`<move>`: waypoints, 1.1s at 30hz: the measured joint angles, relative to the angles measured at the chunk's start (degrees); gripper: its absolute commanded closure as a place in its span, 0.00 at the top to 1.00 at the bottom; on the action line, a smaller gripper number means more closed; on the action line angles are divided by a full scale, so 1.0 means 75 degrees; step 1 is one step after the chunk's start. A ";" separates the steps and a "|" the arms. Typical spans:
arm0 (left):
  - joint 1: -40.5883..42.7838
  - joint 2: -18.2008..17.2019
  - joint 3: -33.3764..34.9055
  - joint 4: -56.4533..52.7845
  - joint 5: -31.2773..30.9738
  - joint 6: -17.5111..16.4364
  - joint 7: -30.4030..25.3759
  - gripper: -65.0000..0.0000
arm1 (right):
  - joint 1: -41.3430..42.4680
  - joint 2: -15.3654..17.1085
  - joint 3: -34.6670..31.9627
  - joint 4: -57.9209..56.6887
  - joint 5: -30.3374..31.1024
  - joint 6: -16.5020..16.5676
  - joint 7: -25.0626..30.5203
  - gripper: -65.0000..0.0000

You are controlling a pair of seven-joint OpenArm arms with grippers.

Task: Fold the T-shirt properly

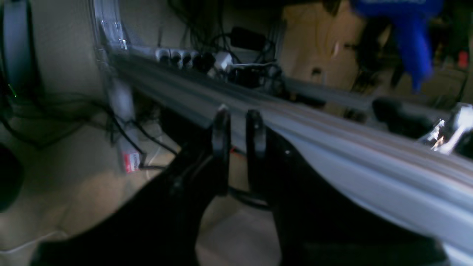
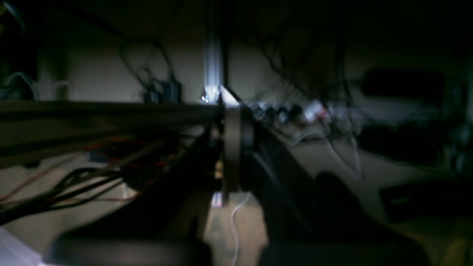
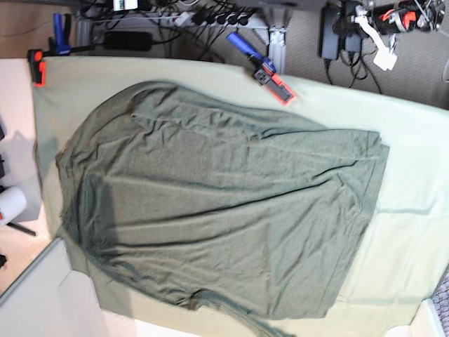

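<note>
The T-shirt [image 3: 217,210] lies spread and wrinkled across the pale green table cloth [image 3: 414,175] covering the table, a blue-and-red clamp [image 3: 261,67] at the far edge, while the left gripper [image 1: 238,122] hangs slightly parted and the right gripper [image 2: 236,147] pressed together, both empty below the table.

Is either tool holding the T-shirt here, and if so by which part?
Nothing is held. The T-shirt lies spread on the table cloth, no arm near it. Left tool slightly parted, right tool shut, both empty.
</note>
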 measured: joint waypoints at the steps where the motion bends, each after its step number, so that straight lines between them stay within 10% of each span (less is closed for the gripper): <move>1: 0.0184 -0.0050 -0.0055 0.0527 -0.0015 -0.0003 -0.0006 0.12 | -0.0219 0.0041 0.0079 0.0434 0.0082 0.0000 -0.0050 0.00; 17: 0.1445 -0.1037 -0.1003 0.4342 0.0009 -0.0047 -0.0163 0.38 | -0.0289 -0.0032 0.2375 0.3975 0.1900 0.0038 -0.1804 0.00; 21: 0.1431 -0.1297 -0.1000 0.4605 0.0020 -0.0050 -0.0242 0.46 | 0.0271 -0.0224 0.2442 0.3958 0.1900 -0.0137 -0.1926 0.36; 24: 0.1431 -0.1346 -0.0997 0.4619 0.0119 -0.0050 -0.0306 0.47 | 0.0647 -0.0420 0.2442 0.3958 0.1929 -0.1151 -0.1932 0.69; 27: 0.1440 -0.1349 -0.0997 0.4619 0.0271 -0.0050 -0.0396 0.47 | 0.0962 -0.0592 0.2445 0.3893 0.1953 -0.1979 -0.2130 0.69; 33: 0.1448 -0.1411 -0.0994 0.4619 0.0411 -0.0050 -0.0487 0.49 | 0.1591 -0.0973 0.2442 0.3363 0.2124 -0.2107 -0.2393 0.69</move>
